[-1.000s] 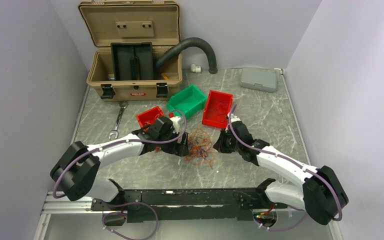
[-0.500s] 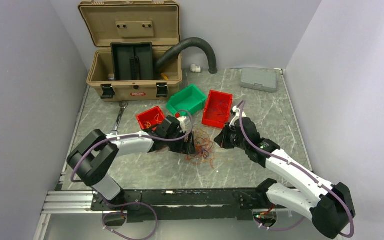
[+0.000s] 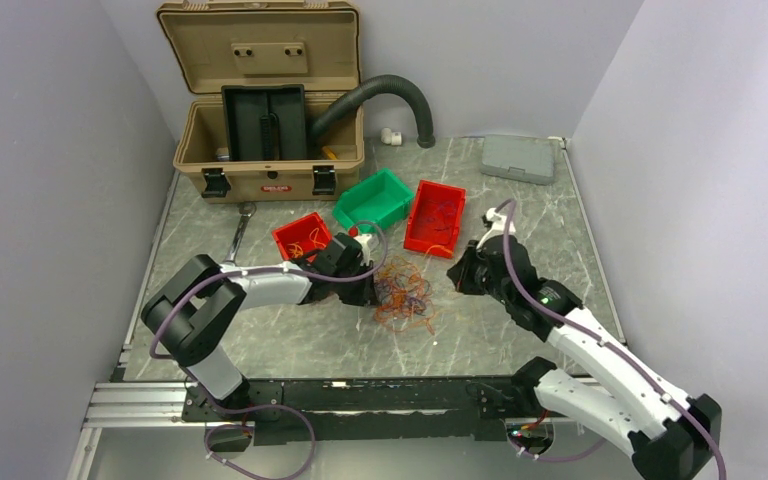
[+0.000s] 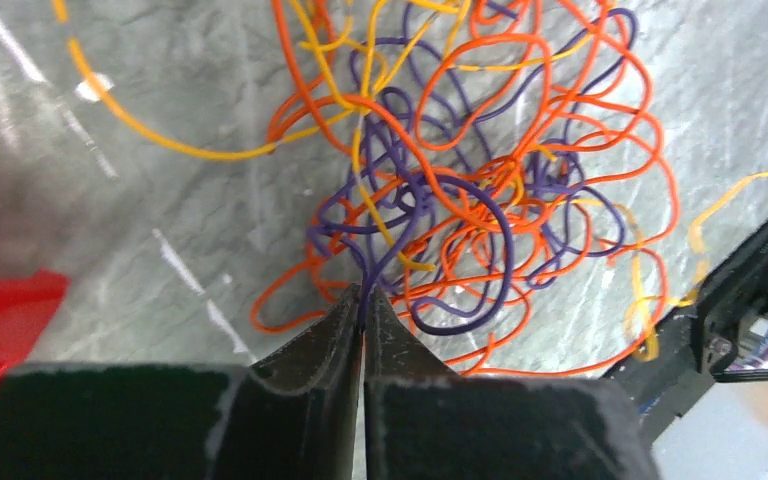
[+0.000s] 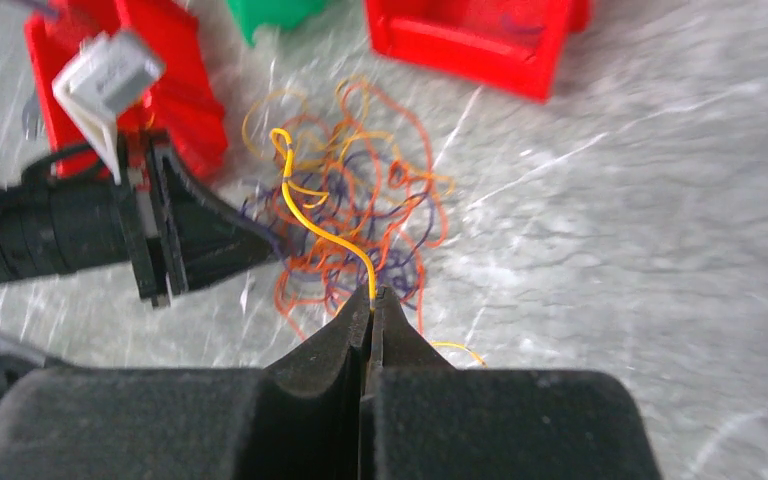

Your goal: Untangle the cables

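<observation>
The cables (image 3: 403, 296) lie as a loose tangle of orange, yellow and purple strands on the marble table, between the two arms. At the tangle's left edge my left gripper (image 3: 372, 293) is shut on a purple cable (image 4: 385, 258), pinched at the fingertips. The right gripper (image 3: 457, 274), lifted to the right of the tangle, is shut on a yellow cable (image 5: 322, 232) that arches up from the pile to its tips. In the left wrist view the tangle (image 4: 460, 170) spreads just ahead of the jaws.
A small red bin (image 3: 301, 234), a green bin (image 3: 374, 199) and a larger red bin (image 3: 435, 215) stand just behind the tangle. Behind them are an open tan toolbox (image 3: 265, 150) and a black hose (image 3: 385, 95). A wrench (image 3: 236, 238) lies left; a grey case (image 3: 518, 157) sits back right.
The left gripper has closed on a purple strand at the tangle's left edge. The right arm has pulled back to the right and up, drawing the yellow strand out.
</observation>
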Robot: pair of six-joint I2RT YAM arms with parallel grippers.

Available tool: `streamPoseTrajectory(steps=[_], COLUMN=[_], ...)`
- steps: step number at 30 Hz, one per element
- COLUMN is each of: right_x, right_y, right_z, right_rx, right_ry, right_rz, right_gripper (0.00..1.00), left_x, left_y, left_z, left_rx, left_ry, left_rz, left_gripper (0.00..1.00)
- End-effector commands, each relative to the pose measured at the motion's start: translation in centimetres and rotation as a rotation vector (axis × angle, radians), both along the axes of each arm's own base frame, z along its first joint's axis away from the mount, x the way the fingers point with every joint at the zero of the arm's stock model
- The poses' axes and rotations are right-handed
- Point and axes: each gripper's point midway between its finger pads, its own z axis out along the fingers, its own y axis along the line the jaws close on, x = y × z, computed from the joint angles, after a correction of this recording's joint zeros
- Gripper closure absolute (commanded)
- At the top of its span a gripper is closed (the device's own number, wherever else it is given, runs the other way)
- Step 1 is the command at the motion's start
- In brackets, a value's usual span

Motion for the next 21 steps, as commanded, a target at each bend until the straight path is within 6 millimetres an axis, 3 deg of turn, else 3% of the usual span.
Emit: streamPoseTrajectory(steps=[1, 4, 7, 17, 21], right_x=[1.1, 0.7, 0.3, -1.0, -1.4], right_y=[-5.7, -9.3, -11.5, -15.3, -15.9], right_z=[4.3, 5.7, 7.2, 11.4, 12.9], right_rx=[-0.101, -0.151, -0.158, -0.192, -0.171], right_ry=[-0.094, -0.134, -0.19, -0.294, -0.339], right_rz=[-0.289, -0.446, -0.538, -0.663, -0.675], right_gripper=[1.0, 1.0, 1.0, 1.0, 1.0], left_x=[0.6, 0.8, 0.8, 0.4, 0.8], left_y=[1.8, 3.0, 4.2, 6.3, 6.9], left_z=[1.2, 1.9, 2.5, 4.1, 5.1], left_rx=[0.07, 0.117, 0.154, 0.201, 0.213], left_ry=[-0.074, -0.11, -0.14, -0.186, -0.224], left_rz=[0.029, 0.042, 0.053, 0.077, 0.099], left_gripper=[0.91, 0.93, 0.94, 0.97, 0.96])
